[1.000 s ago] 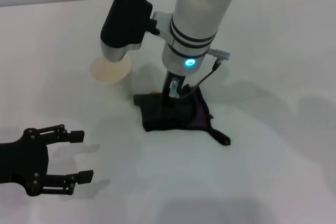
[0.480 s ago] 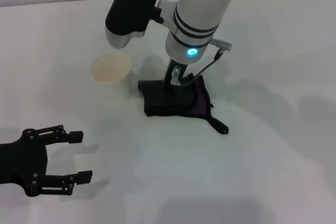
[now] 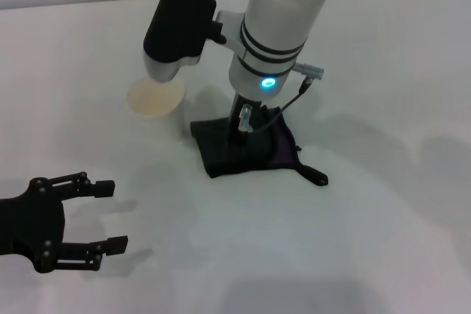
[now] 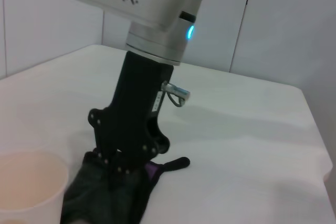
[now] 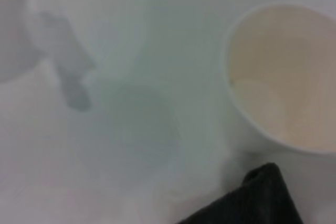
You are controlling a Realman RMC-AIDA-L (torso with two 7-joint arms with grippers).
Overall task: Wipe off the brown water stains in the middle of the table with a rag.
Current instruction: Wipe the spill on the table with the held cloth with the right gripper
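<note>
Right gripper (image 3: 243,131) pressing soft crumpled rag (image 3: 246,154), smooth matte table (image 3: 368,218)

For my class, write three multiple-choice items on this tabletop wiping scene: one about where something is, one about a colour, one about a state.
1. Where does the paper cup stand?
A. on the robot's left of the rag
B. on top of the rag
C. beside the left gripper

2. What colour shows at the rag's folded edge?
A. red
B. purple
C. yellow

3. How are the left gripper's fingers?
A. shut on the rag
B. shut on the cup
C. open, holding nothing

Answers:
1. A: in the head view the cup stands on the table just left of the rag.
2. B: purple lining shows beside the right gripper pressing on it.
3. C: its fingers are spread apart, away from everything.
</note>
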